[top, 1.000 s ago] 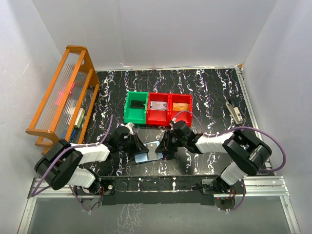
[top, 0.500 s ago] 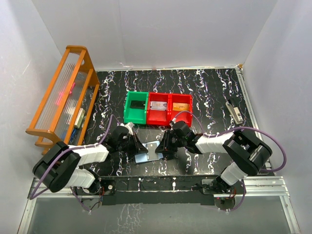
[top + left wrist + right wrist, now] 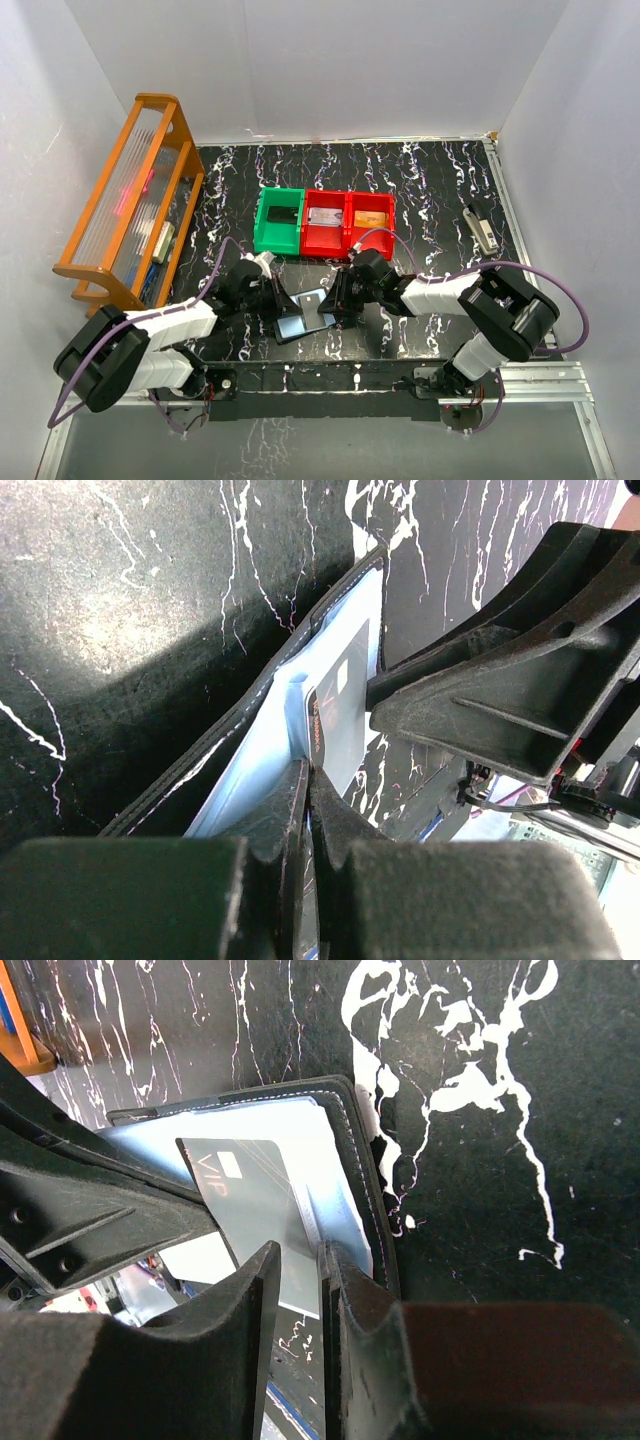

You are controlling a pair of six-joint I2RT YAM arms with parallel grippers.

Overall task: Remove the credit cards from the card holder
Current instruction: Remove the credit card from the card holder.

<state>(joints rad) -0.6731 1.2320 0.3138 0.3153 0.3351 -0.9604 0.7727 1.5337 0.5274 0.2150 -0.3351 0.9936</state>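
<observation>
The card holder (image 3: 293, 327) lies open on the black marbled table (image 3: 430, 190), just in front of the green bin (image 3: 278, 222) and between the two grippers. The left gripper (image 3: 308, 780) has its fingers pressed together on the lower edge of a dark VIP card (image 3: 250, 1195) that sticks partway out of a light-blue pocket. The right gripper (image 3: 322, 1255) pinches the holder's inner panel with its fingers nearly together.
</observation>
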